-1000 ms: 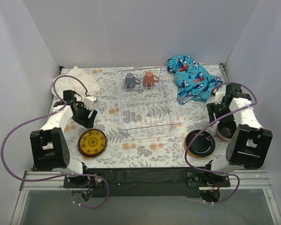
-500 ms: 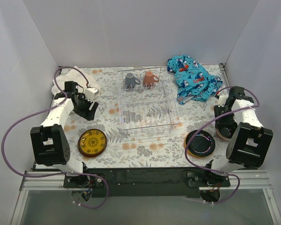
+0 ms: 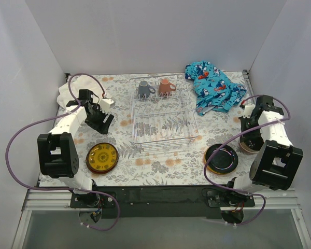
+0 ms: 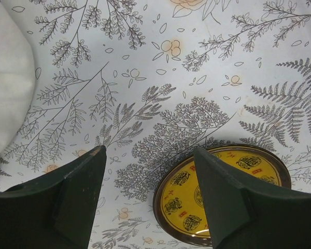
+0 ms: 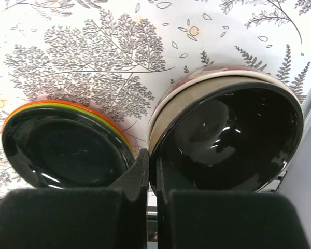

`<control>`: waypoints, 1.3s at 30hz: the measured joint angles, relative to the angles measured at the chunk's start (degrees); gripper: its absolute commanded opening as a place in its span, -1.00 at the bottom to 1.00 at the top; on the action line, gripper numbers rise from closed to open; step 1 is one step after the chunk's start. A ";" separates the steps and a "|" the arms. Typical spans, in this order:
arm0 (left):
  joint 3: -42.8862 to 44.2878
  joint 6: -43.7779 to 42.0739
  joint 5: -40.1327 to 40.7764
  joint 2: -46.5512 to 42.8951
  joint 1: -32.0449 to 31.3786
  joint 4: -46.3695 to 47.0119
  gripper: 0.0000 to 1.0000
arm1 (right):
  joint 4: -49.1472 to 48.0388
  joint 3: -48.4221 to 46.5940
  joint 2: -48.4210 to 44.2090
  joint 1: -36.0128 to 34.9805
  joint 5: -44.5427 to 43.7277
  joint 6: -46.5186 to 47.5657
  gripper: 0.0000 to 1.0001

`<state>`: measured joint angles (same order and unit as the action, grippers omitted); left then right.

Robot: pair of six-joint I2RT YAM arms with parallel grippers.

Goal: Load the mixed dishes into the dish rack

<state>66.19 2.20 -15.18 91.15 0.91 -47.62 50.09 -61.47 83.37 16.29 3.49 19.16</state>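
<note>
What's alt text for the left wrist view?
Open left gripper hovers above a fern-print tablecloth. A yellow patterned plate lies partly behind one finger; a white towel sits at the picture's left edge.

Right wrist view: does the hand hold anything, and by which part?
The right hand appears shut on the dark bowl, pinching its rim; the contact itself is hidden.

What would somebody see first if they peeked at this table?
Probably the bright blue shark-print cloth crumpled at the far right corner. Next, the wire dish rack in the middle, with a grey mug and a brown mug at its far end. A yellow patterned plate sits at the near left.
</note>
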 measured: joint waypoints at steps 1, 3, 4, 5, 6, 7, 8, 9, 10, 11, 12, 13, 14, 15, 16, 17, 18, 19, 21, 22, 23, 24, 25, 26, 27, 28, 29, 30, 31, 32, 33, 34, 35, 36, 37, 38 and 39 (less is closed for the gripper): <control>0.26 0.00 0.02 0.22 0.00 0.00 0.36 | 0.52 -0.37 -0.04 0.00 0.24 0.00 -0.97; 0.55 0.00 0.09 0.42 0.00 0.00 0.36 | 2.40 -1.66 -0.07 -0.02 1.29 0.00 -0.97; 0.74 0.00 0.15 0.42 0.00 -0.04 0.36 | 3.96 -2.93 -0.04 -0.04 1.84 -0.09 -0.97; 0.98 0.04 0.17 0.44 0.00 -0.11 0.36 | 5.60 -4.61 -0.09 -0.15 2.23 -0.07 -0.97; 1.31 0.07 0.17 0.44 0.00 -0.15 0.36 | 7.37 -6.97 -0.09 -0.33 2.51 -0.02 -0.97; 1.60 0.20 0.17 0.44 0.00 -0.11 0.36 | 8.92 -9.77 -0.04 -0.50 2.73 0.00 -0.97; 1.90 0.24 0.13 0.44 0.00 -0.07 0.36 | 10.01 -12.55 -0.04 -0.81 2.89 0.09 -0.97; 2.01 0.31 0.13 0.44 0.00 -0.02 0.36 | 10.91 -15.74 -0.04 -1.16 2.99 0.09 -0.97; 2.12 0.44 0.02 0.44 0.00 0.00 0.36 | 11.39 -18.71 -0.02 -1.49 3.21 0.04 -0.97; 2.14 0.66 -0.20 0.44 0.00 0.07 0.36 | 11.50 -21.51 -0.02 -1.92 3.74 0.07 -0.97; 2.14 0.87 -0.46 0.44 0.00 0.04 0.36 | 11.47 -23.96 -0.04 -2.36 4.76 0.04 -0.97; 2.16 1.25 -0.70 0.44 0.00 0.04 0.36 | 11.39 -25.99 -0.04 -2.84 6.88 -0.02 -0.97; 2.16 1.75 -0.83 0.44 -0.02 0.07 0.36 | 11.23 -27.41 -0.04 -3.41 9.64 -0.44 -0.97; 2.19 2.34 -0.98 0.44 0.00 0.11 0.36 | 11.02 -28.15 -0.04 -4.00 12.11 -0.92 -0.97; 2.21 2.86 -1.11 0.42 0.00 0.17 0.36 | 10.34 -28.46 -0.09 -5.07 16.20 -1.64 -0.97; 2.21 3.65 -1.31 0.37 0.00 0.33 0.36 | 9.16 -28.28 -0.17 -6.34 19.78 -2.75 -0.97; 2.23 4.35 -1.49 0.26 0.00 0.48 0.36 | 7.26 -27.74 -0.26 -7.85 23.61 -4.42 -0.97; 2.23 5.01 -1.64 0.07 0.00 0.72 0.36 | 4.26 -26.56 -0.55 -9.53 27.85 -6.32 -0.97; 2.23 5.99 -1.88 -0.57 0.00 1.22 0.36 | -6.62 -20.96 -2.54 -12.72 35.85 -12.07 -0.97; 2.21 6.40 -1.97 -1.11 0.00 1.42 0.36 | -13.11 -17.35 -3.91 -14.27 39.17 -15.89 -0.97; 2.16 6.71 -1.99 -2.03 0.00 1.64 0.36 | -19.58 -13.70 -5.20 -16.02 42.14 -19.91 -0.97; 2.14 6.80 -1.99 -2.78 0.00 1.75 0.36 | -25.90 -10.29 -6.34 -17.81 44.54 -24.09 -0.97; 2.01 6.80 -1.97 -3.80 0.00 1.97 0.36 | -30.80 -8.28 -6.73 -19.74 46.31 -27.93 -0.97; 1.73 6.78 -1.92 -5.01 0.00 2.29 0.36 | -35.28 -7.06 -6.60 -21.53 47.80 -31.80 -0.97; 1.44 6.75 -1.86 -6.12 0.00 2.49 0.37 | -39.15 -6.38 -6.14 -23.02 48.78 -34.75 -0.97; 1.01 6.75 -1.68 -7.26 -0.02 2.93 0.37 | -44.33 -5.75 -5.40 -25.18 49.92 -38.97 -0.97; 0.55 6.75 -1.46 -8.28 0.00 3.23 0.39 | -50.18 -5.25 -4.39 -27.26 50.90 -43.41 -0.97; 0.11 6.78 -1.25 -9.14 0.00 3.39 0.40 | -54.49 -4.90 -3.43 -28.63 51.47 -46.47 -0.97; -0.28 6.97 -0.90 -9.81 0.00 3.52 0.40 | -59.54 -4.39 -2.23 -30.49 52.26 -49.81 -0.97; -0.55 7.28 -0.57 -10.27 0.00 3.65 0.40 | -64.57 -4.15 -0.61 -32.37 53.16 -53.53 -0.97; -0.76 7.69 -0.31 -10.54 0.00 3.91 0.41 | -67.58 -4.07 0.70 -33.53 53.79 -55.74 -0.97; -0.90 8.20 -0.09 -10.69 0.00 4.11 0.41 | -71.76 -3.96 2.54 -34.88 54.62 -58.75 -0.97; -0.94 8.59 0.17 -10.71 0.00 4.17 0.41 | -74.42 -3.87 3.91 -35.69 55.10 -60.72 -0.97; -0.98 9.09 0.46 -10.71 0.00 4.17 0.41 | -77.55 -3.74 5.64 -36.44 55.60 -62.95 -0.97; -1.05 9.51 0.81 -10.73 0.00 4.17 0.41 | -80.43 -3.61 7.37 -37.03 55.98 -64.89 -0.97; -1.14 9.70 1.01 -10.80 0.00 4.17 0.41 | -82.90 -3.45 9.03 -37.46 56.13 -66.71 -0.97; -1.40 10.03 1.27 -10.95 0.00 4.22 0.41 | -85.18 -3.28 10.69 -37.81 56.17 -68.50 -0.97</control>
<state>64.79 12.23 -13.91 80.20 0.91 -43.40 -35.09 -64.75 94.06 -21.52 59.66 -49.34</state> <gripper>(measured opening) 0.702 0.053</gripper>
